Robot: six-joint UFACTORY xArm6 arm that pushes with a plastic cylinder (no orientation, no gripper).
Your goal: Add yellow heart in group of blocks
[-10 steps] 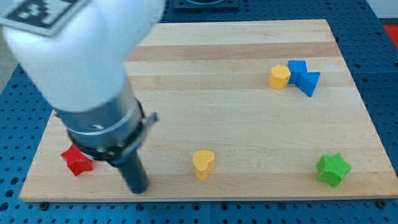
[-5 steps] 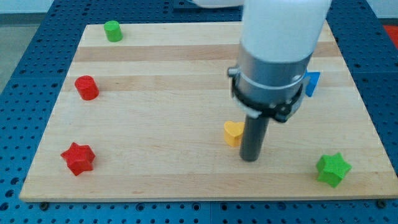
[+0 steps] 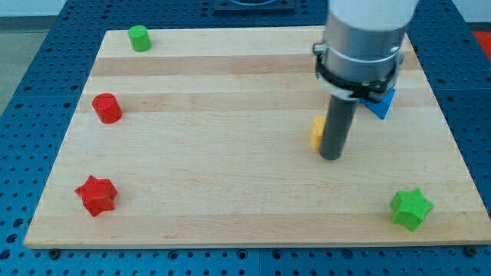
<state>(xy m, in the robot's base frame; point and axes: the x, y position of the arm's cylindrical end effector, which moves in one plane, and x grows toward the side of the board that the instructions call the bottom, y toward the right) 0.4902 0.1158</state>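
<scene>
My tip (image 3: 331, 156) rests on the wooden board (image 3: 230, 192), right of the view's centre. There are no fingers or jaws on this rod, so nothing is being gripped; it only presses sideways against things. Touching the rod on the view's left side, a little above the tip, sits the yellow heart (image 3: 317, 132), mostly hidden behind the rod so that only a narrow yellow edge shows. Just above and to the view's right of the tip, a blue block (image 3: 381, 104) peeks out from under the arm's grey collar; its shape cannot be made out fully, and any neighbours it may have are covered by the arm. Farther off, toward the view's bottom right of the tip, stands the green star (image 3: 410, 208), well apart near the board's corner. Far to the view's left of the tip lie the red cylinder (image 3: 107, 108), and below it the red star (image 3: 97, 195). At the view's top left corner, farthest from the tip, sits the green cylinder (image 3: 139, 37).
</scene>
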